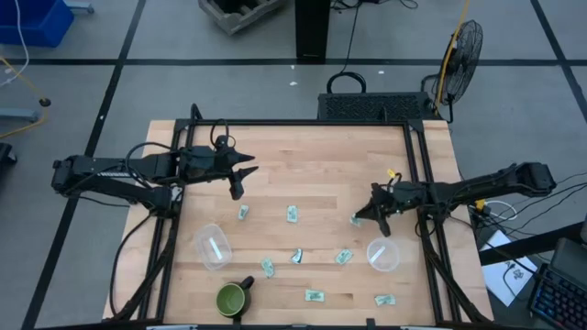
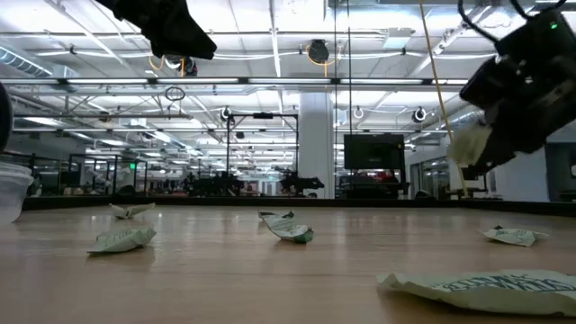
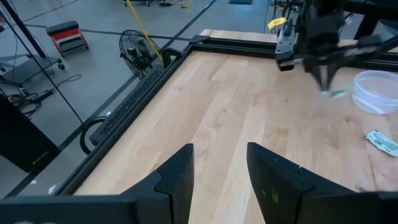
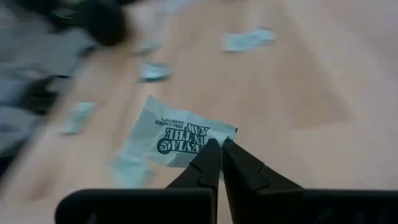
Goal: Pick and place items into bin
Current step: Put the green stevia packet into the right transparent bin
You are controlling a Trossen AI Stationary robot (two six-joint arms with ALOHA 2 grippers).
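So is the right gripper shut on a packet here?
Yes: the right gripper is shut, fingertips pinching the edge of a printed packet.

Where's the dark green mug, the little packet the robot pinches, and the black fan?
dark green mug point(image 1: 231, 299), high view, rim.
pale green-and-white packet point(image 4: 174, 134), right wrist view, printed middle, pinched by right gripper point(image 4: 219, 148).
black fan point(image 1: 466, 46), high view, grille.
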